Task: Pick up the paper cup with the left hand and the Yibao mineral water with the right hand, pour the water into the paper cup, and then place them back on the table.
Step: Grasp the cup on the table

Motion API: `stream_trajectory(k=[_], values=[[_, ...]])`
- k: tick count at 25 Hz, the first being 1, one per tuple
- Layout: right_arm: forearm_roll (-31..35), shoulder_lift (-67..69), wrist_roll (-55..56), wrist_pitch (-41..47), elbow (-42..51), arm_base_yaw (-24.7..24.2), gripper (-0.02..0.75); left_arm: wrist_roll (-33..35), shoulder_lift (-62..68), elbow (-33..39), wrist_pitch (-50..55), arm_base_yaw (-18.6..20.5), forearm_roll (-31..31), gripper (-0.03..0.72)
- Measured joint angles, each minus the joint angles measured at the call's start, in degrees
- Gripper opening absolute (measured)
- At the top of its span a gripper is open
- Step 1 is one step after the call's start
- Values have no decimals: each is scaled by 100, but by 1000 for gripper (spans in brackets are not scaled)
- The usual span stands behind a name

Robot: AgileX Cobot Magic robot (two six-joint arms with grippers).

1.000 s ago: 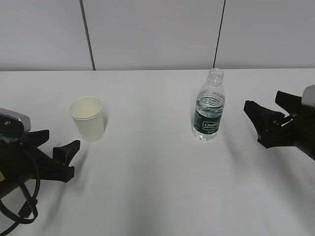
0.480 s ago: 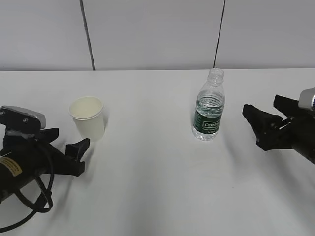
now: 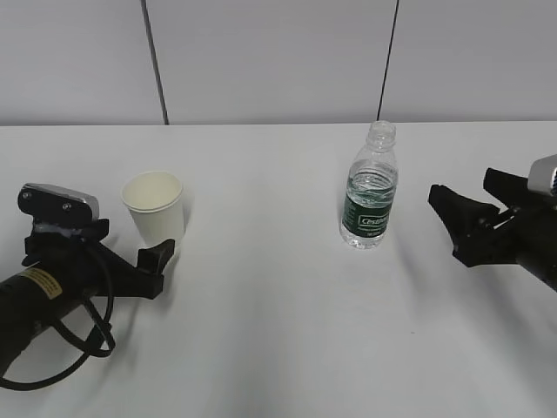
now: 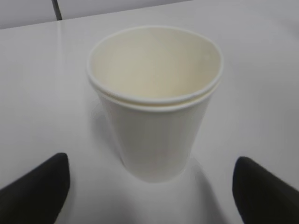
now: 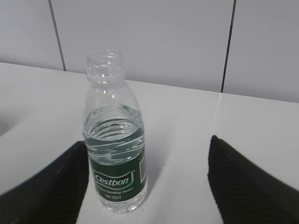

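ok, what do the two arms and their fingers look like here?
Both are black. The left hand has a grey-topped block, a yellow sticker on its body and looping black cables. The right hand shows a grey top at the frame edge, no sticker. Fingers are black, wedge-shaped.

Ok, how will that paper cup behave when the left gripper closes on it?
The paper cup looks empty, so probably very light and apt to slide or tip if nudged off-centre. Its thin walls would likely crush under a hard squeeze. The doubled rim suggests two nested cups, perhaps stiffer. The left gripper is just short of it, open.

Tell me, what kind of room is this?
Probably a lab or test room: a bare white table, plain grey wall panels, and two black robot arms beside a paper cup and water bottle.
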Motion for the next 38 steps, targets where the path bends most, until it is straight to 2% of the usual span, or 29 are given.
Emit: stream_trajectory(k=[19, 35, 38], values=[[41, 0, 13, 0, 0, 0, 585, 0, 649, -1049, -6, 0, -2, 624], [41, 0, 13, 0, 0, 0, 585, 0, 743, -1101, 14, 0, -66, 589], [41, 0, 13, 0, 0, 0, 585, 0, 743, -1113, 14, 0, -72, 562]])
